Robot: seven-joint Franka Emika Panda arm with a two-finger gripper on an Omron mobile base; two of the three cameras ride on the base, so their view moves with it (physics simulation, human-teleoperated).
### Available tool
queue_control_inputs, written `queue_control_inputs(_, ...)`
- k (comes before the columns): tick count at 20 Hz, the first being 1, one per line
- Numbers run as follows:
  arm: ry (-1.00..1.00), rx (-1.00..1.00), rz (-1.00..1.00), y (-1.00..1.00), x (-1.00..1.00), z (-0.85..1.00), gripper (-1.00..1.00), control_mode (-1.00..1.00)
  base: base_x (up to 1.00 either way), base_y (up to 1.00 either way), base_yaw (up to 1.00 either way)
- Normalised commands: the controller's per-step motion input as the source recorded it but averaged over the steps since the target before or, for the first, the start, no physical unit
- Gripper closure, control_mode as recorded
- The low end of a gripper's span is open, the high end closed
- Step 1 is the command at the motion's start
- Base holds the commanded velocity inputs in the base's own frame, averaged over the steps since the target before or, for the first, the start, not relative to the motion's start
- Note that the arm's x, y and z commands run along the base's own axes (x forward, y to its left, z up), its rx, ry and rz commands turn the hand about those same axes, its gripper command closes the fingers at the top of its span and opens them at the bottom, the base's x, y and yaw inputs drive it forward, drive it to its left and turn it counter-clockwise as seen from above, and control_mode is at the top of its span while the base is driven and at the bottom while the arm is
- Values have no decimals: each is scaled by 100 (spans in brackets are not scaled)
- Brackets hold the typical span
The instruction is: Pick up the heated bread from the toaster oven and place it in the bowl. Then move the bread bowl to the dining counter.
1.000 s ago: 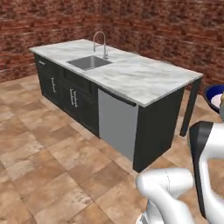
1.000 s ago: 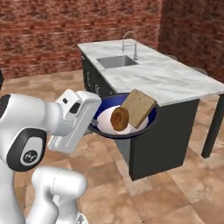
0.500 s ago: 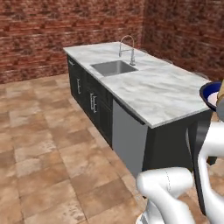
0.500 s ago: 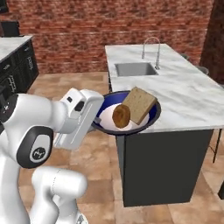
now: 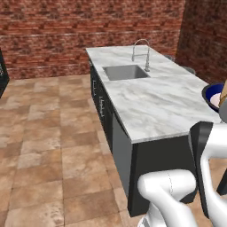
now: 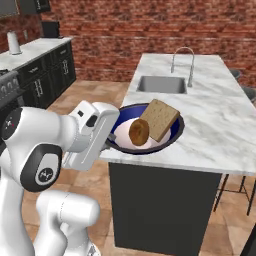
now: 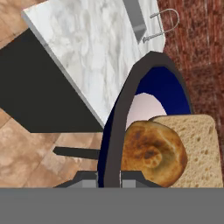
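My gripper [image 6: 112, 142] is shut on the left rim of the dark blue bowl [image 6: 174, 132] and holds it level in the air in front of the near end of the dining counter [image 6: 220, 130]. In the bowl lie the heated bread [image 6: 138, 132], a round browned piece, and a square tan slice [image 6: 160, 118] leaning behind it. In the hand view the bowl's rim [image 7: 130, 96] runs up from between my fingertips [image 7: 109, 178], with the heated bread [image 7: 153, 151] close on the right. The bowl [image 5: 210, 95] also peeks in at the right edge of the left base view.
The dining counter carries a steel sink [image 6: 161, 84] and a curved faucet [image 6: 182, 61] at its far half. Stools [image 6: 235, 192] stand along its right side. Dark cabinets under a marble top [image 6: 37, 52] line the left wall. Tiled floor [image 5: 48, 146] lies open left of the island.
The base has driven and turned, so the whole scene shifted: the island now runs lengthwise ahead and its near end is close. The bowl with the bread stays in my gripper.
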Motion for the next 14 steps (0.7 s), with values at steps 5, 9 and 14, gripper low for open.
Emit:
queue_control_inputs(5,0,0,0,0,0,0,100,100,0,-100,43)
queue_control_inputs(9,0,0,0,0,0,0,100,100,4,-100,48)
queue_control_inputs(14,9,3,11,-6,25,0,100,-100,4,-26,15)
